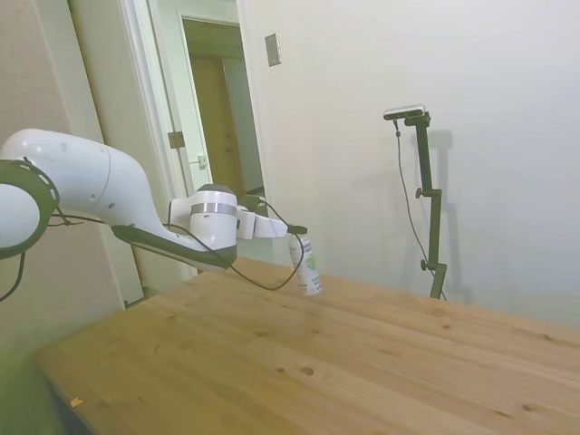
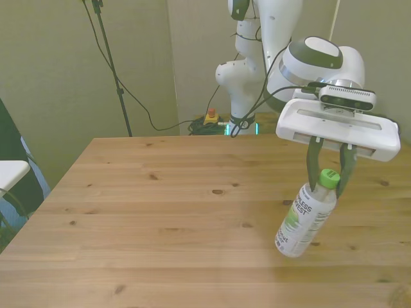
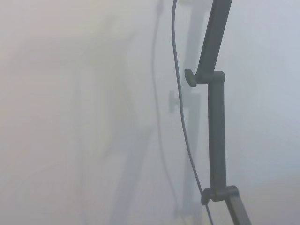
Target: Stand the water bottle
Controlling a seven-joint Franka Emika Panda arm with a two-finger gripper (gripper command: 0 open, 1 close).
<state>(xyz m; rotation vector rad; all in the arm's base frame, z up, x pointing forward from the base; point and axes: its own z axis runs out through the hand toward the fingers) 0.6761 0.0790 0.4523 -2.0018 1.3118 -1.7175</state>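
Three views show one moment. Side view: the white arm (image 1: 100,195) reaches in from the frame's left, and its tool (image 1: 296,237) holds the water bottle (image 1: 309,264) by the cap end, near the frame's centre. The bottle hangs nearly upright, tilted slightly, with its base low over the wooden desk (image 1: 344,362); whether the base touches the wood cannot be told from this side. A doorway (image 1: 217,109) stands in the upper left of the frame.

Front view: the tool (image 2: 330,173) sits in the right half of the frame, its two dark fingers (image 2: 313,168) pinching the water bottle (image 2: 305,219) at the neck, one on each side of the pale green-tinted cap (image 2: 329,178). The bottle slants, cap toward the upper right and base toward the lower left, and its white label shows green marks. A faint shadow lies on the desk (image 2: 160,212) beneath the base. A white object (image 2: 11,173) juts in at the left edge.

Wrist view: a pale wall (image 3: 84,117) is visible, out of focus, with a dark stand and a cable in the right half; the bottle does not appear.
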